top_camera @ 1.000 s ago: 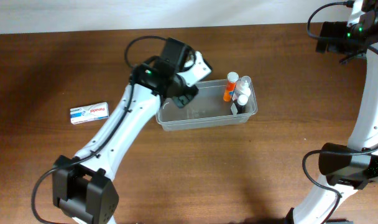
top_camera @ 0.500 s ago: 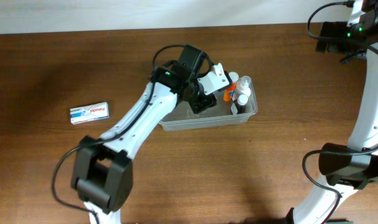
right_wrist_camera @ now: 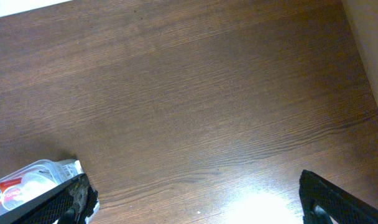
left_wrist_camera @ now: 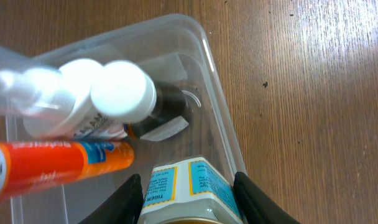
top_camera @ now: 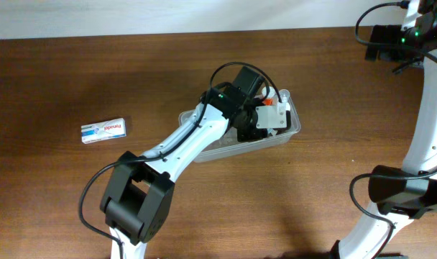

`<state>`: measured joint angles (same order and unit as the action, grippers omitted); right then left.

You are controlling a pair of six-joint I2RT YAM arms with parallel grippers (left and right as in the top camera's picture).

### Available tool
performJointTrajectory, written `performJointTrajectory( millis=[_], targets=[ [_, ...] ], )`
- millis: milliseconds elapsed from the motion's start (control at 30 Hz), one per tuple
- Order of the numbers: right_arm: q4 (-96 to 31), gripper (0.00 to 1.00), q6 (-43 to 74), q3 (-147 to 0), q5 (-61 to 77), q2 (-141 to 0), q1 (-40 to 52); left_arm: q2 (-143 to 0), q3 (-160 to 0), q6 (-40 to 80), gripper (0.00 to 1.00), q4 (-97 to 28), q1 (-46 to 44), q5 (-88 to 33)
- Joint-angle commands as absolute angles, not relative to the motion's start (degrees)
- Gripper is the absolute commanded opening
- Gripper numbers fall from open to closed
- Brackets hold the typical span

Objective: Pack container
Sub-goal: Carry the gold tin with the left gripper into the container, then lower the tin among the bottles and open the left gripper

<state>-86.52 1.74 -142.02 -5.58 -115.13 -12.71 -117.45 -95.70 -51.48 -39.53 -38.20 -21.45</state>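
Observation:
The container, a clear plastic tub, sits mid-table. At its right end lie an orange tube, two white-capped bottles and a dark bottle. My left gripper is shut on a small jar with blue and yellow labels. It holds the jar inside the tub's rim, just beside those bottles. From overhead the left gripper hides most of the tub's right end. My right gripper hangs open and empty over bare wood at the far right.
A small white and blue box lies on the table to the left of the tub. The right arm's base stands at the bottom edge. Brown wooden tabletop surrounds the tub.
My left gripper has carried the jar from the tub's left end across to its right end, next to the bottles. The right arm has stayed still.

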Motion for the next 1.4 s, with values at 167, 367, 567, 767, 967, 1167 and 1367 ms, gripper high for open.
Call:
performJointTrajectory(
  millis=[167, 367, 567, 767, 967, 1167, 1367],
  targets=[
    [-86.37, 0.98, 2.37, -142.69, -6.07, -114.74, -12.84, -120.05, -96.64, -53.67, 0.26, -38.72, -38.52, -22.7],
    [-86.37, 0.98, 2.37, -142.69, -6.07, -114.74, -12.84, -122.02, -96.64, -53.63, 0.25, -35.68, -38.52, -22.68],
    [-86.37, 0.99, 2.37, -142.69, -6.07, -114.74, -12.84, -122.17, -96.64, -53.63, 0.26, -33.47, -38.52, -22.37],
    [-86.37, 0.98, 2.37, -142.69, -6.07, -114.74, -12.84, -122.26, -96.64, -53.65, 0.26, -32.75, -38.52, -20.97],
    [-86.37, 0.98, 2.37, -142.69, -6.07, -114.74, -12.84, -123.35, -96.64, -53.65, 0.26, -32.75, -38.52, -20.97],
    [-86.37, 0.98, 2.37, -142.69, -6.07, -114.74, -12.84, -124.99, -96.64, -53.65, 0.26, -32.75, -38.52, -20.99],
    [-86.37, 0.98, 2.37, -142.69, -6.07, -114.74, -12.84, -125.69, -96.64, -53.65, 0.26, -32.58, -38.52, -20.99]
  ],
)
